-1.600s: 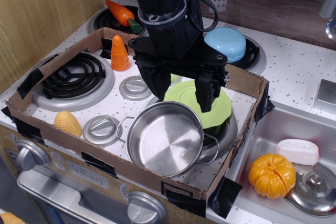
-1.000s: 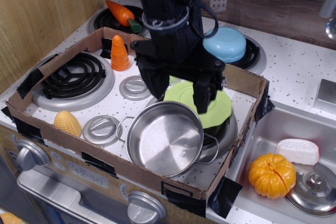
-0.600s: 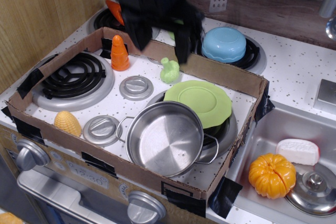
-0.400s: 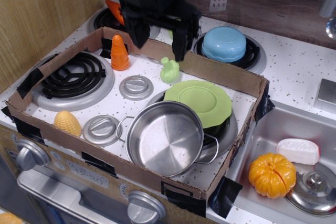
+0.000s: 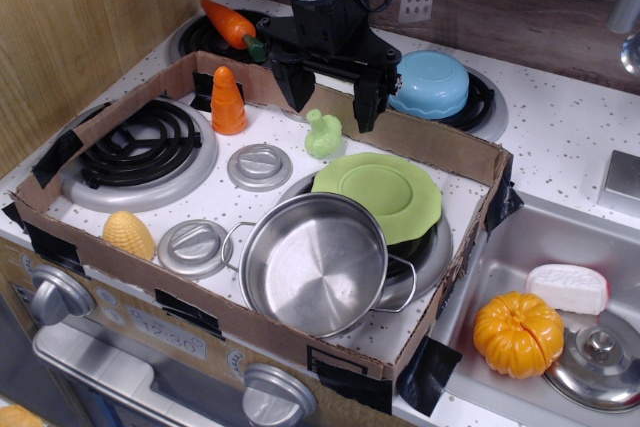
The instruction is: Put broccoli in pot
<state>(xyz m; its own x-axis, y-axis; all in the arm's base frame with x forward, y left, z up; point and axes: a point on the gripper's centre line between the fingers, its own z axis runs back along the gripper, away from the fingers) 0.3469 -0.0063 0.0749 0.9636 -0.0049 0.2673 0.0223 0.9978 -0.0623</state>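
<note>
- Gripper hangs over the back edge of the cardboard tray, jaws spread wide, nothing between them.
- Broccoli sits on the white stovetop inside the tray, just below the gap between the two fingers and clear of both. It looks upright, lumpy end down, though it's small in the shot.
- Pot is at the tray's front, empty, on the front-right burner. Its far rim overlaps the near edge of the green plate.
- Broccoli is near the plate's back-left edge, apart from the pot, with the plate's corner between them.
- Round grey stove knob just left of the plate; second grey knob left of the pot, by its wire handle.
- Orange cone-shaped toy stands at the tray's back-left, next to the coil burner.
- Corn is at the front-left corner.
- Outside the tray: carrot on the back-left burner, blue bowl upside down on the back-right burner.
- In the sink on the right: orange pumpkin, a white-and-red wedge, a metal lid.
</note>
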